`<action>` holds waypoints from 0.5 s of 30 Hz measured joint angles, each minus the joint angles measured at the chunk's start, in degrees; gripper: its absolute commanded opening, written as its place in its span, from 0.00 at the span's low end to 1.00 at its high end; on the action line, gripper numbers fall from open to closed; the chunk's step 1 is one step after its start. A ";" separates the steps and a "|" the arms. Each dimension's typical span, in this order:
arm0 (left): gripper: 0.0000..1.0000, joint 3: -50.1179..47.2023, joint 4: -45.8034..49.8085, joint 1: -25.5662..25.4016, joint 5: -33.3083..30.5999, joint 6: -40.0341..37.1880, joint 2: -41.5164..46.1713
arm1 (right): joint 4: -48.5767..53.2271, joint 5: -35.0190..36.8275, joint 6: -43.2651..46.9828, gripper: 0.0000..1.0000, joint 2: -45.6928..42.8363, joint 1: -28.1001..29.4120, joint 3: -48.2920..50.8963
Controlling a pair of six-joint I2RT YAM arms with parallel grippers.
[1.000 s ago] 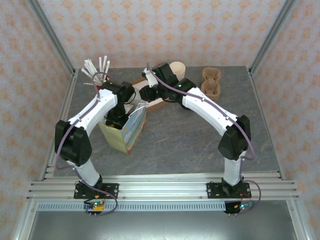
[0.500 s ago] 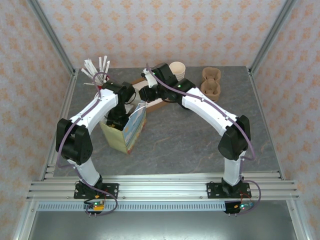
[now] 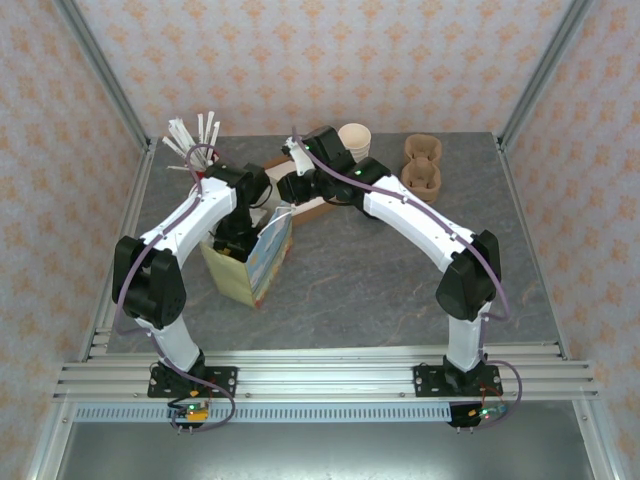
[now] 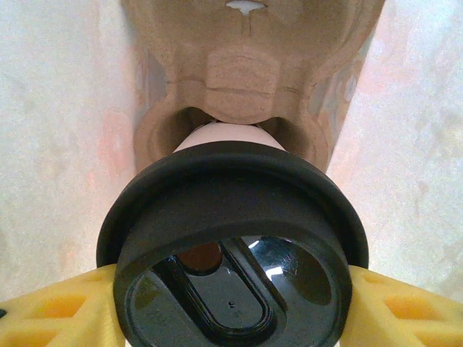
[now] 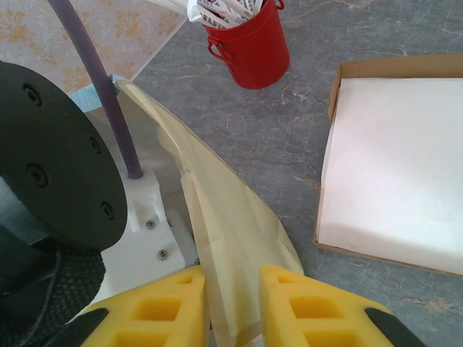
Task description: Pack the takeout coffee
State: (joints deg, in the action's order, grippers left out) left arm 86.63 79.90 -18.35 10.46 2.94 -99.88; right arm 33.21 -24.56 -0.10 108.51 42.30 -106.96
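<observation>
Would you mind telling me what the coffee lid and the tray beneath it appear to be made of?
Lid: likely black plastic, smooth and semi-glossy, with highlights in its recess. Tray: seemingly moulded paper pulp, matte brown and fibrous.

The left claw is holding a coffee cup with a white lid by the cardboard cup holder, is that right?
Not quite: the lid is black, not white, as the left wrist view shows. And the left claw is holding the coffee cup by its sides at the lid, not by the cardboard cup holder.
</observation>
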 measured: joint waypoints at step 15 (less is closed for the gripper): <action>0.62 0.42 0.17 0.04 -0.02 0.02 1.57 | 0.02 1.25 -0.02 0.36 0.00 0.04 -0.02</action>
State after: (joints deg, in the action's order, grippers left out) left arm 87.05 80.07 -18.31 10.44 2.96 -98.30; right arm 33.23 -23.31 -0.12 108.51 42.35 -106.98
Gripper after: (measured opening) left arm 0.632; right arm 0.346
